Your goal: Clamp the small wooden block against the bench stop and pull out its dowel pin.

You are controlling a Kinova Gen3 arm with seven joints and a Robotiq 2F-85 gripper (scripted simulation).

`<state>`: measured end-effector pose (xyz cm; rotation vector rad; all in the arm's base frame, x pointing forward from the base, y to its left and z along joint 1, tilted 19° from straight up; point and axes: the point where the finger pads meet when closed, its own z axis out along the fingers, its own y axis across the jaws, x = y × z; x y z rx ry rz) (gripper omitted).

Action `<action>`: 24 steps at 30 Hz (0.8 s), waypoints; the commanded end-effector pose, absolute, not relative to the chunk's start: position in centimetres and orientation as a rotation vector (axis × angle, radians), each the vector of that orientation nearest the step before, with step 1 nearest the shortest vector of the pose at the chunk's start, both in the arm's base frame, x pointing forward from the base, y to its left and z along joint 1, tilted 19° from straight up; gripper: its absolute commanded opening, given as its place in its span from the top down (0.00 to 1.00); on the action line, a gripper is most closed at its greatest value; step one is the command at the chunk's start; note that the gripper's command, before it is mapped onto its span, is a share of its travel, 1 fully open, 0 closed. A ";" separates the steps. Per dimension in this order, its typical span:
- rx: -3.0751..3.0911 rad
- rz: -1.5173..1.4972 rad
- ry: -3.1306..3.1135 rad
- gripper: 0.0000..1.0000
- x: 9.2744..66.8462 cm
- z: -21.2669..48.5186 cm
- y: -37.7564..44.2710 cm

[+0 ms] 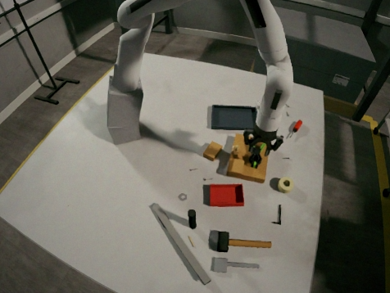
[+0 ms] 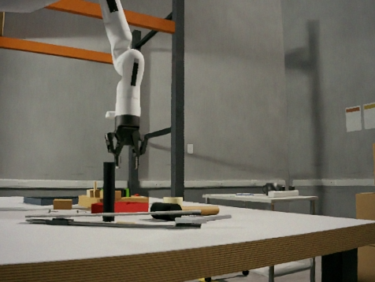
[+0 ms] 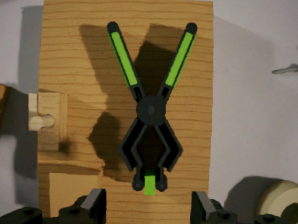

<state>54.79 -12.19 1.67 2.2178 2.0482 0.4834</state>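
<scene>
The spring clamp (image 1: 256, 155) (image 3: 150, 110), black with green handle grips, is over the bench board (image 1: 246, 174) (image 3: 196, 100), jaws toward the bottom of the wrist view around a small green piece (image 3: 149, 185). The small wooden block (image 3: 49, 139) is at the board's left edge with the dowel pin (image 3: 44, 121) (image 2: 94, 187) upright in it. Pale wooden strips flank it; I cannot tell which is the stop, or whether anything loose is between. My gripper (image 2: 127, 167) (image 3: 148, 206) is open and empty, pointing down above the board, with its fingertips either side of the jaw end.
A loose wooden cube (image 1: 212, 151) is left of the board, a dark tray (image 1: 233, 118) behind it. A red bin (image 1: 226, 195) is in front, a tape roll (image 1: 283, 187) to the right. A black cylinder (image 1: 192, 218) (image 2: 109, 189) stands upright. A mallet (image 1: 250, 244) and metal bar (image 1: 180, 245) lie farther forward.
</scene>
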 end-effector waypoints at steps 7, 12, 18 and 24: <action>2.208 0.482 2.055 0.42 55.3 2.3 -6.3; 2.203 0.484 2.058 0.42 55.4 2.5 -3.5; 2.203 0.485 2.059 0.42 55.4 2.6 -3.1; 2.203 0.485 2.059 0.23 55.4 2.6 -3.1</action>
